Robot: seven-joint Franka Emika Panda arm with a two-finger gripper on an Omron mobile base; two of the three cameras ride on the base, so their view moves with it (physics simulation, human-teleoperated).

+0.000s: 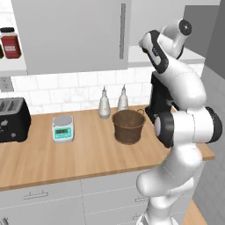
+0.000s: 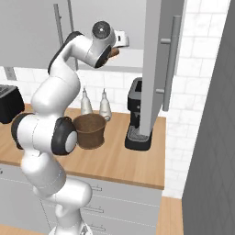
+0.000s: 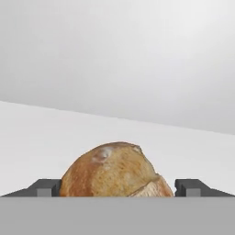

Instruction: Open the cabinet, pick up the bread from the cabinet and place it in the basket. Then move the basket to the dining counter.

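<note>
On pale smooth cabinet (image 2: 158, 55) shelf, rounded crusty bread (image 3: 117, 170) betw. gripper (image 3: 118, 188) fingers, grip unclear; woven basket (image 1: 128, 126) on wood counter (image 1: 88, 154).

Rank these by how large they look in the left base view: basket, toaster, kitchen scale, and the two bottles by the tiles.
1. toaster, though cut off by the frame edge
2. basket, close to it in apparent size
3. kitchen scale
4. the two bottles, which look alike, so they are not ranked against each other
</note>
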